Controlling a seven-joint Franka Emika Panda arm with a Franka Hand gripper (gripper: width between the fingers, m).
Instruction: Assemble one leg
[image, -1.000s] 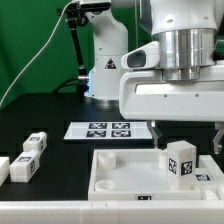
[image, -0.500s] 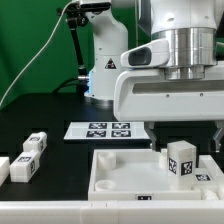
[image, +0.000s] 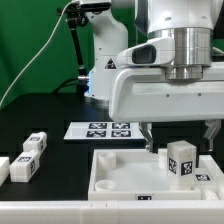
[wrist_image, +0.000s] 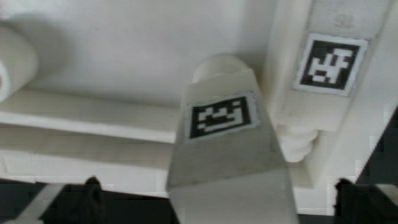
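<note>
A leg, a small white block with tags, stands upright on the white panel at the exterior view's right. My gripper is open just above it, one finger on each side, and touches nothing. In the wrist view the leg rises from the panel between the two dark fingertips, with a gap on both sides; the gripper holds nothing.
Three more legs lie in a row at the exterior view's left. The marker board lies behind the panel. The arm's base stands at the back, with a green backdrop behind it.
The gripper has shifted slightly toward the exterior view's left. The upright leg has not moved.
</note>
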